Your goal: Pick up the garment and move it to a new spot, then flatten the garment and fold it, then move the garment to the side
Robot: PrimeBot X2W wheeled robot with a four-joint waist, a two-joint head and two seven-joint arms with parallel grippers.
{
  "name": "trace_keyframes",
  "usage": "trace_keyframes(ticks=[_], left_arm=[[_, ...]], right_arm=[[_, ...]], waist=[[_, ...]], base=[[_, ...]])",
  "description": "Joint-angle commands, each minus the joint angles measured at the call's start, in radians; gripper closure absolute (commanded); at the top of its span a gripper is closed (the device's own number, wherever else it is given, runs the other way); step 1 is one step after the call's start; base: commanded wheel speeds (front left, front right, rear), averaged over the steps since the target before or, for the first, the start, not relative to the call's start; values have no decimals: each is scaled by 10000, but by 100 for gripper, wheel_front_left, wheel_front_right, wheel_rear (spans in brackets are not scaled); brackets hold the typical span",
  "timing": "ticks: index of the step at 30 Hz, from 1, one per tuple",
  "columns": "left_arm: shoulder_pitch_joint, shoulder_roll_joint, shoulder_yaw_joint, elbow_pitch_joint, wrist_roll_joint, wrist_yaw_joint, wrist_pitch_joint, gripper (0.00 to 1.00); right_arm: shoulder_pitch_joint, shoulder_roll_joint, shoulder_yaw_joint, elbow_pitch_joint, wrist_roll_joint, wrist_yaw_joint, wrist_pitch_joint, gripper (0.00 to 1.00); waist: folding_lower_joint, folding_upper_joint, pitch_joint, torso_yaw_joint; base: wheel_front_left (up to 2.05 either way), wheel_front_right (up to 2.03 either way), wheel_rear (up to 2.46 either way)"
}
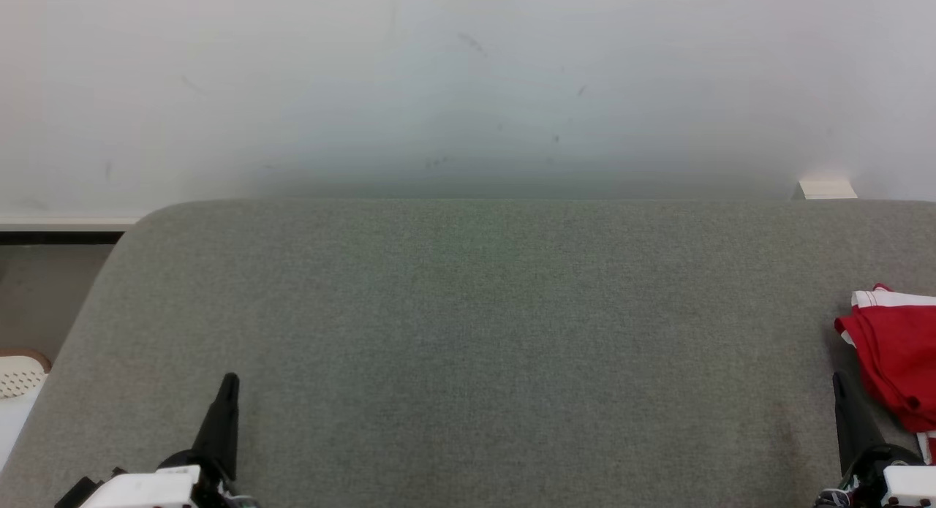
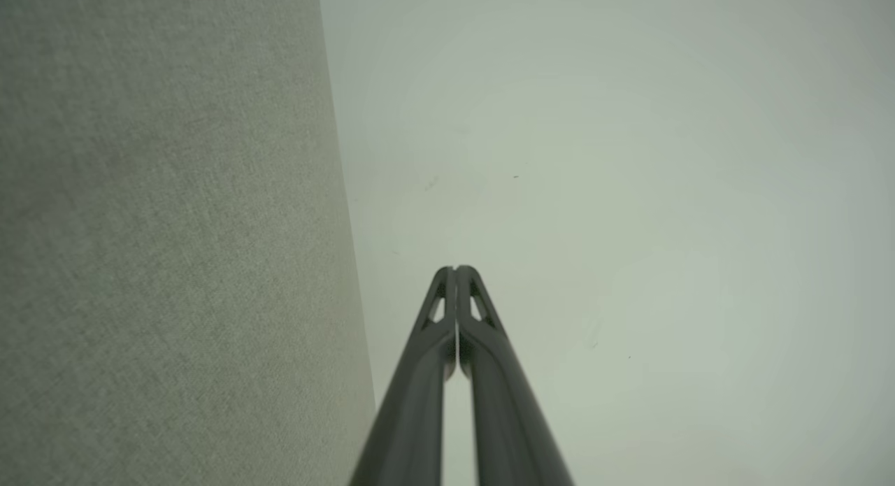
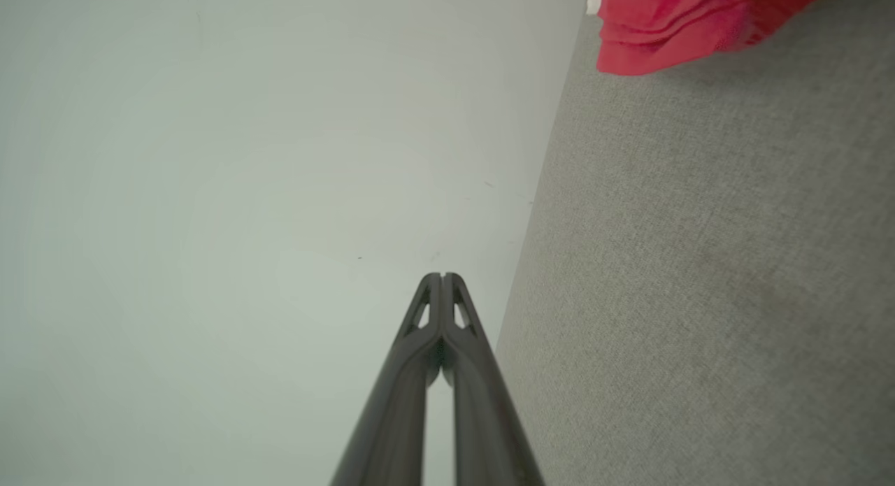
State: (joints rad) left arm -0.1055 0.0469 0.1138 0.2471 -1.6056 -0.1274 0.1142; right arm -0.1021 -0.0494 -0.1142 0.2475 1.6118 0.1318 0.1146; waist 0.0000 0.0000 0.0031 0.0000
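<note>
No readable text, labels or numbers; garment [image 1: 896, 354] possibly printed, too bunched to tell.

I'm looking at a broad surface [image 1: 468, 325] covered in grey woven fabric, with a straight far edge and a rounded far-left corner. One thing lies on it: a red garment [image 1: 893, 351] with white trim, bunched into loose folds at the right side and cut off by the edge of my head view. The fabric around it is flat and smooth.
</note>
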Motion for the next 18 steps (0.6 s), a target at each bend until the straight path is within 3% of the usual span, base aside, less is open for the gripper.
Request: trace_keyframes(ticks=[1,18], left_arm=[[-70,62,24,-33,-133,-65,36,100],[-69,63,23,-34,-132,-65,35,100]], right_arm=[[-122,-4,-43,-50,7,-21,38,100],[-122,-5,-44,-50,6,-21,39,100]], waist=[[0,0,0,0],[0,0,0,0]], base=[[0,0,0],[0,0,0]])
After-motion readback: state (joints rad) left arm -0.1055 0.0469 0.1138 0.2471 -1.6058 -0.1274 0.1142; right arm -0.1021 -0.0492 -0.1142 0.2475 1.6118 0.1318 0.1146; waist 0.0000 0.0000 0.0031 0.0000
